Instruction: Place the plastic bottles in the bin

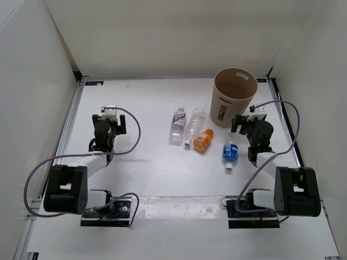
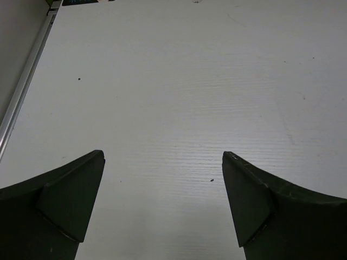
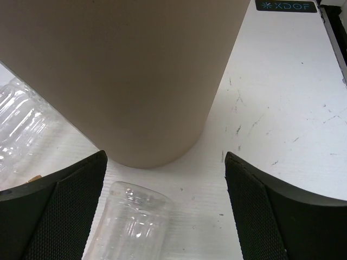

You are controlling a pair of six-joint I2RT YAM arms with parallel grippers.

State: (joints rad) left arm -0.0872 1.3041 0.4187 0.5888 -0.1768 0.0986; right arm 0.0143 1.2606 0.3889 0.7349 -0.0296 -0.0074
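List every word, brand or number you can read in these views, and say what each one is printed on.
"XDOF": on the dark sticker at the top of the right wrist view.
Dark label on the bin: too small to read.
Label of the red-blue labelled bottle: blurred, unreadable.
Label of the blue-labelled bottle: too small to read.

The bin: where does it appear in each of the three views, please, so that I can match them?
Top external: the bin stands upright at the far right of the table, open mouth up.
Left wrist: not in it; only bare white table shows.
Right wrist: its tan wall fills the upper left and centre.
Shared landmark: the white table, seen in all three views.
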